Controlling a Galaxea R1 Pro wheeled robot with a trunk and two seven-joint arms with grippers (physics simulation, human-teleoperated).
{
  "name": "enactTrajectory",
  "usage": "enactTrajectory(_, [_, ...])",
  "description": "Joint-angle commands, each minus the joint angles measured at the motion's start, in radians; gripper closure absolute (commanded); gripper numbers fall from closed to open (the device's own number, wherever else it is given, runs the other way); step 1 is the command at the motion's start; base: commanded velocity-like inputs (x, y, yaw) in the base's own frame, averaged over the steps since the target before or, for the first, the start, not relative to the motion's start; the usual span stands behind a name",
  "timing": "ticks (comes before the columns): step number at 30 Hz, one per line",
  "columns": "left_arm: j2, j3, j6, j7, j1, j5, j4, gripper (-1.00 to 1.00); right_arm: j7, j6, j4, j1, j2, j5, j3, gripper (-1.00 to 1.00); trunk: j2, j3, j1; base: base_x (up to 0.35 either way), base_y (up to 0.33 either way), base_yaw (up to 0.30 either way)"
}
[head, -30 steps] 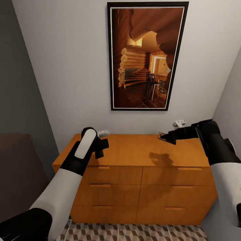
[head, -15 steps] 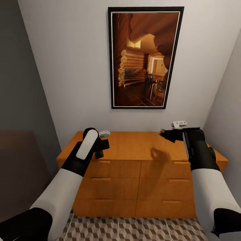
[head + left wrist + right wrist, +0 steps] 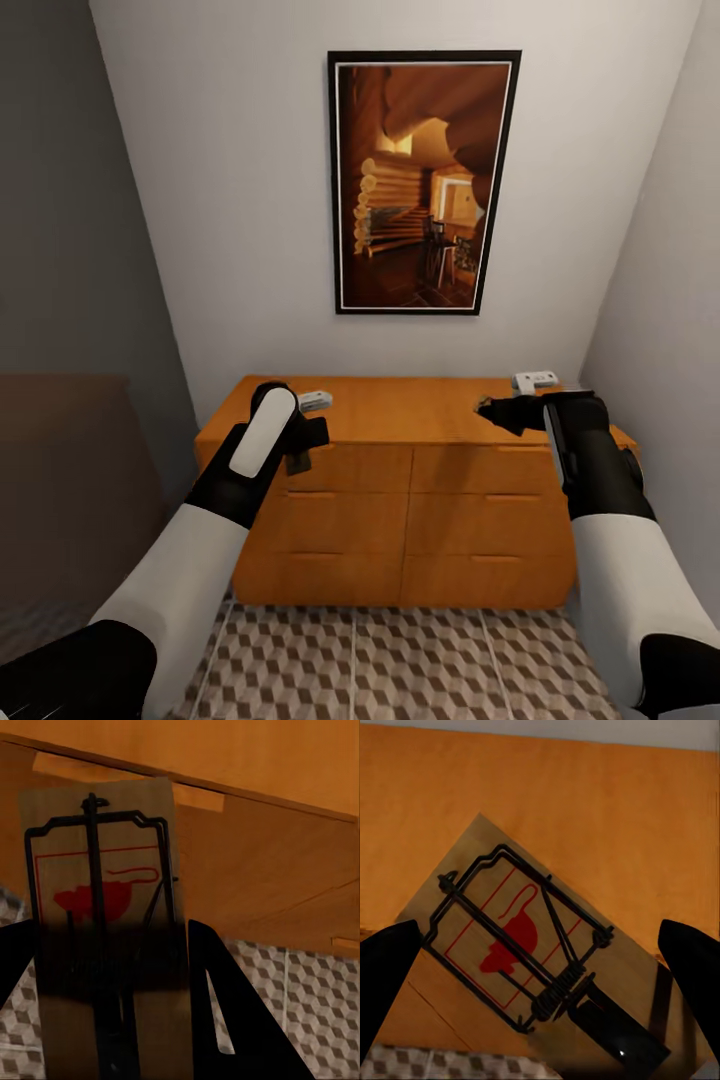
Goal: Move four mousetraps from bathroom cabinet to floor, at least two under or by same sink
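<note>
One trap (image 3: 101, 922) sits pinched between the left fingers (image 3: 225, 1012), its board upright in front of the cabinet's (image 3: 400, 500) drawer fronts, above the floor (image 3: 400, 660). A second trap (image 3: 529, 952) hangs in the right gripper (image 3: 495, 410), held by one end; the wide dark fingers (image 3: 694, 967) flank the board without visibly touching it, so I cannot tell how they grip it. It lies tilted over the front edge of the cabinet top.

In the head view the left gripper (image 3: 300, 440) hovers at the left front edge of the cabinet, the right one near the right front corner. Two pale items (image 3: 315, 401) (image 3: 535, 380) show at the grippers, one on each. The middle of the top lies bare between the arms. A framed picture (image 3: 420, 185) hangs above.

Compared with half a second ago, the cabinet looks smaller and more tile shows below it; the whole view has shifted, so the camera has moved. Both arms keep their poses.
</note>
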Motion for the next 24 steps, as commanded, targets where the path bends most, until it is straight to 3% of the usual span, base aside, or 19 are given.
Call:
enactTrajectory(1, [0.000, -0.001, 0.007, 0.008, -0.001, 0.007, -0.001, 1.00, 0.010, 0.003, 0.000, 0.003, 0.000, 0.010, -0.001, 1.00, -0.001, -0.001, -0.001, -0.346, 0.000, 0.000])
enactTrajectory(7, [-0.001, -0.002, 0.007, 0.001, -0.001, 0.010, 0.055, 1.00, 0.007, -0.023, 0.031, 0.084, 0.006, 0.010, 0.000, 1.00, -0.001, -0.001, -0.001, -0.346, 0.000, 0.000])
enactTrajectory(11, [-0.001, -0.004, -0.024, -0.019, -0.001, 0.010, 0.212, 1.00, -0.004, -0.093, 0.051, 0.193, 0.036, 0.016, 0.000, 1.00, -0.001, -0.001, -0.001, -0.346, 0.000, 0.000])
enactTrajectory(12, [-0.001, -0.005, -0.063, -0.050, -0.001, 0.010, 0.287, 1.00, -0.024, -0.122, 0.068, 0.236, 0.046, 0.018, 0.000, 1.00, -0.001, -0.001, -0.001, -0.346, 0.000, 0.000])
enactTrajectory(16, [-0.001, -0.016, -0.133, -0.163, -0.001, 0.002, 0.431, 1.00, -0.084, -0.178, 0.132, 0.282, 0.062, 0.018, 0.000, 1.00, -0.001, -0.001, -0.001, -0.346, 0.000, 0.000])
enactTrajectory(19, [-0.001, -0.072, -0.186, -0.258, -0.001, -0.005, 0.558, 1.00, -0.123, -0.239, 0.218, 0.293, 0.072, 0.014, 0.000, 1.00, -0.001, -0.001, -0.001, -0.346, 0.000, 0.000])
enactTrajectory(21, [-0.001, -0.184, -0.299, -0.352, -0.001, -0.008, 0.684, 1.00, -0.139, -0.308, 0.311, 0.297, 0.076, 0.014, 0.000, 1.00, -0.001, -0.001, -0.001, -0.305, 0.000, 0.000])
enactTrajectory(22, [-0.001, -0.210, -0.323, -0.374, -0.001, -0.008, 0.706, 1.00, -0.141, -0.322, 0.331, 0.298, 0.076, 0.014, 0.000, 1.00, -0.001, -0.001, -0.001, -0.257, 0.000, 0.000])
enactTrajectory(24, [-0.001, -0.306, -0.400, -0.473, 0.001, -0.008, 0.771, 1.00, -0.149, -0.368, 0.407, 0.299, 0.078, 0.018, 0.001, 1.00, -0.001, -0.001, -0.001, -0.142, 0.000, 0.000])
